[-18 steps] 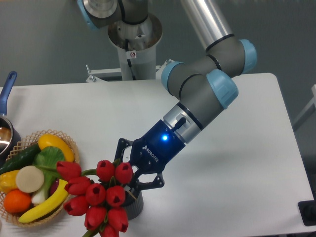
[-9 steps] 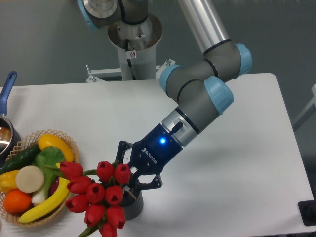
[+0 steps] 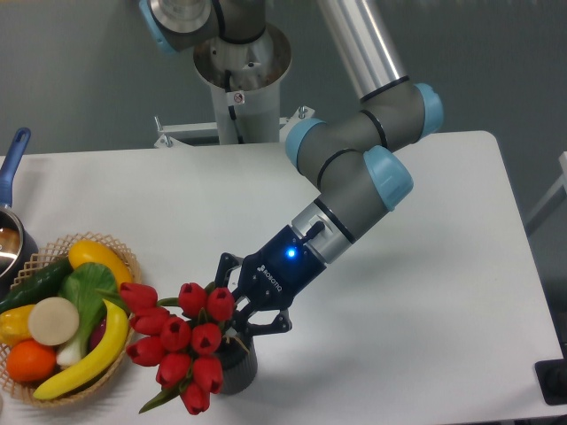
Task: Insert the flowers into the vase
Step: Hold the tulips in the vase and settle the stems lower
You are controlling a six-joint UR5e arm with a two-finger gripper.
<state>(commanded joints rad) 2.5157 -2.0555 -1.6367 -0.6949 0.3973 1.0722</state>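
While viewed from the fixed camera:
Gripper (image 3: 232,312): fingers nearly closed, at the flower stems just above the vase mouth; whether it grips them cannot be told.
Flowers (image 3: 182,341): red tulip bunch, leaning left over the vase, stems hidden behind buds.
Vase (image 3: 237,370): dark grey, upright, near the table's (image 3: 425,292) front edge.
Basket (image 3: 120,257): holds produce, left of the flowers.

This looks like a robotics lab set up for testing. A plain white tabletop (image 3: 425,292) stands against a bare grey wall, and the arm's white-grey base column (image 3: 237,75) is mounted at its far edge. On the left sits a wicker basket (image 3: 124,266) of fruit and vegetables, with a blue-handled pot (image 3: 11,177) beyond it as a prop.
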